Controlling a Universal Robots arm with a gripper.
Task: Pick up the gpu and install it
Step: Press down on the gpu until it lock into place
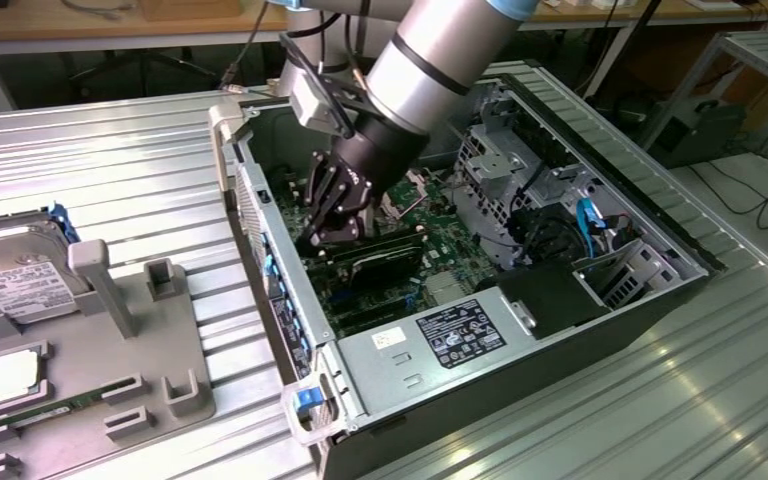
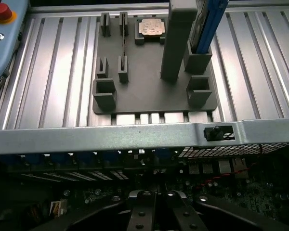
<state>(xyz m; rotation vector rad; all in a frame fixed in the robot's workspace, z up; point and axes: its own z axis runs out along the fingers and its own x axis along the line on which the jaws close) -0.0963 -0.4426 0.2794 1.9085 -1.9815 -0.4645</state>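
Card: the gpu (image 1: 381, 262) lies low inside the computer case (image 1: 398, 370), over the green board, just beside the fingertips.
Gripper: the gripper (image 1: 332, 232) is pinched shut, tips down at the card's edge.
Doing it well: press straight down, evenly, card upright in its slot.
Exterior view: hard drive (image 1: 17, 270) on the grey tray (image 1: 157, 390).
Wrist view: case wall (image 2: 135, 137), fingers (image 2: 143, 211).

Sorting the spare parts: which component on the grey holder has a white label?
The hard drive, standing at the holder's far corner; the square processor lies flat and the memory stick stands on its long edge, unlabelled.
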